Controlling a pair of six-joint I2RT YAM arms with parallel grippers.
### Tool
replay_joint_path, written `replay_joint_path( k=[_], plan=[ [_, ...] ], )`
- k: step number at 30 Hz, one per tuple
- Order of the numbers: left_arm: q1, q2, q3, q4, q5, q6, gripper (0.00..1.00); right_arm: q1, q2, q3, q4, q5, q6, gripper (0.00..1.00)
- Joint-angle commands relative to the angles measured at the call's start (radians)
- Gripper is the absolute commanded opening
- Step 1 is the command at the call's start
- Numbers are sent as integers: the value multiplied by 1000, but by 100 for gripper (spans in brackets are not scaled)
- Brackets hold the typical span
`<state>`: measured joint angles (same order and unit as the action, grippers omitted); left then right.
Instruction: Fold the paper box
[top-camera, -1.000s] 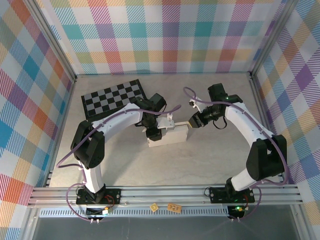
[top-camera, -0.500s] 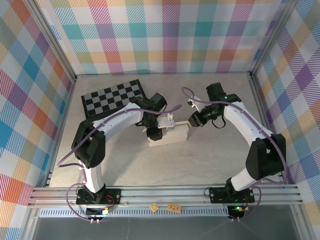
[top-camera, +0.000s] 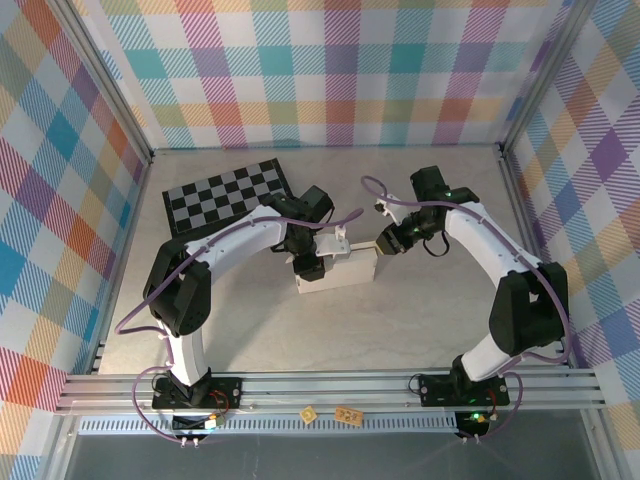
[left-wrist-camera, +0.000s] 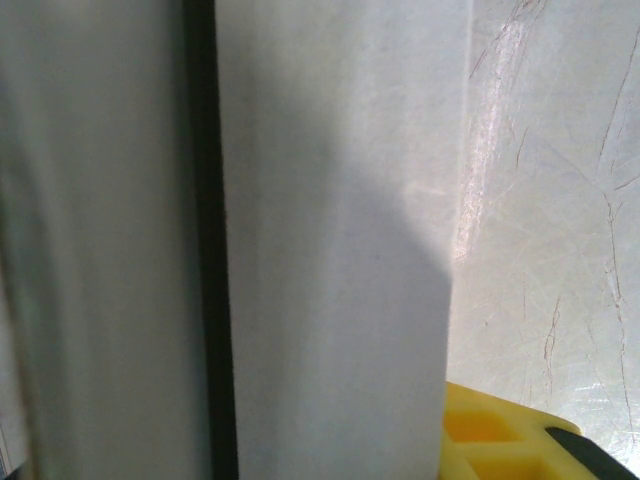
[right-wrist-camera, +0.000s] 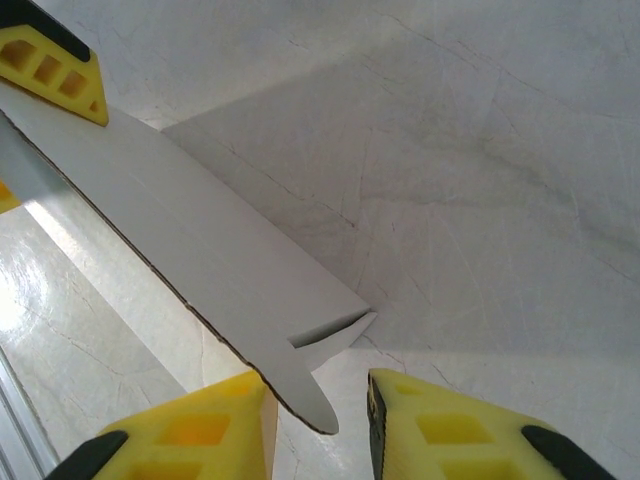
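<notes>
Right gripper (right-wrist-camera: 318, 400) jaws spread, paper box (top-camera: 350, 272) flap tip between them; left gripper (top-camera: 311, 266) against box wall, jaws part open.

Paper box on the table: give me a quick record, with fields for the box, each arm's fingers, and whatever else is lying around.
paper box: white, mid-table, looks partly formed
flap: long white panel reaching out toward the right arm
left gripper: down on the box's left part; part open
right gripper: yellow fingers apart, the flap's tip between them
checkerboard: flat, far left of the box, apart from it
table: pale marbled surface
</notes>
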<state>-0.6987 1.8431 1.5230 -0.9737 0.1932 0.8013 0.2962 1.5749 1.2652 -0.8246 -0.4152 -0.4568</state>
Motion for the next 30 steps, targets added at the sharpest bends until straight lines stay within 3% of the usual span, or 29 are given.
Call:
replay_joint_path(
  k=[1, 17, 25, 30],
  plan=[
    [-8, 16, 28, -30, 20, -4, 38, 12, 13, 42, 4, -18, -4, 29],
    [-8, 20, 35, -30, 22, -8, 38, 24, 10, 44, -3, -20, -2, 14],
    [-8, 24, 40, -28, 19, -17, 38, 47, 2, 58, -22, 5, 18, 0],
    [-8, 31, 50, -26, 20, -29, 38, 65, 1, 69, -38, 17, 89, 0]
  ],
)
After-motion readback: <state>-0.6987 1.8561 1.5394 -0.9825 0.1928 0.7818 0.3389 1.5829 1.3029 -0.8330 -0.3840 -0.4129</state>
